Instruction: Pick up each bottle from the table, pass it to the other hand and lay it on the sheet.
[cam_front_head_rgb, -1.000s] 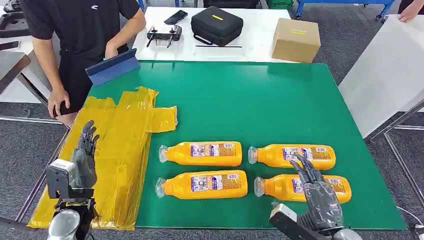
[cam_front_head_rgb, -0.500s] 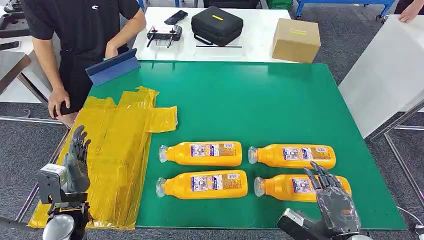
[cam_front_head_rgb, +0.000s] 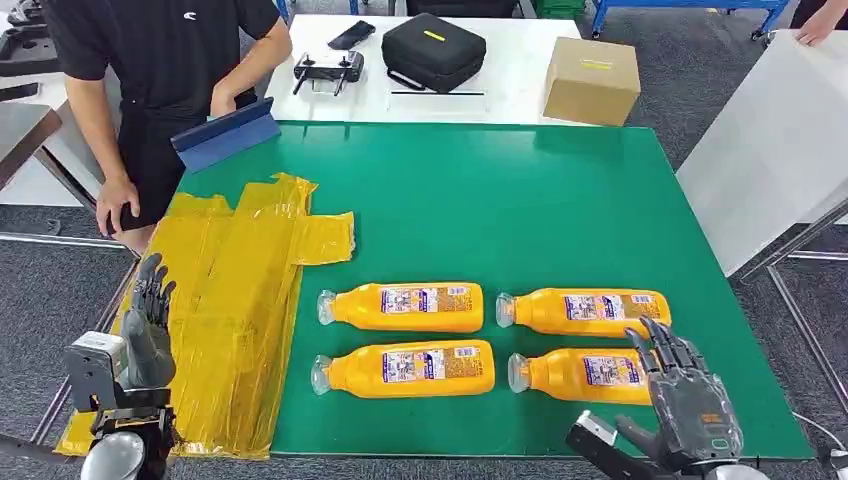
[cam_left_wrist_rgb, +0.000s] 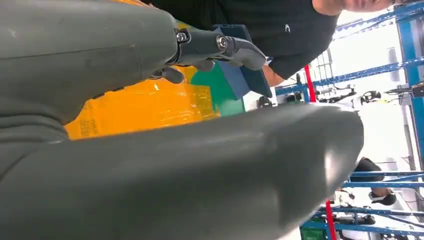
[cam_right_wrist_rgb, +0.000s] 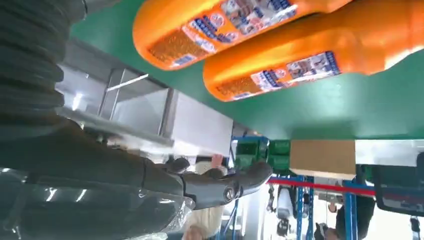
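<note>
Bottles (cam_front_head_rgb: 405, 307) of orange liquid lie untouched; left robot hand (cam_front_head_rgb: 148, 322) and right robot hand (cam_front_head_rgb: 688, 400) both released.

Glossy crinkled yellow sheet (cam_front_head_rgb: 235, 300), matt green table (cam_front_head_rgb: 520, 200)

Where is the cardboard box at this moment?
In the head view, the cardboard box sits on the white table beyond the green mat's far right corner, right of the black case.

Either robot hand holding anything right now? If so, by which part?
Nothing held. Left robot hand hovers open over the yellow sheet; right robot hand is open beside the nearest bottle.
</note>
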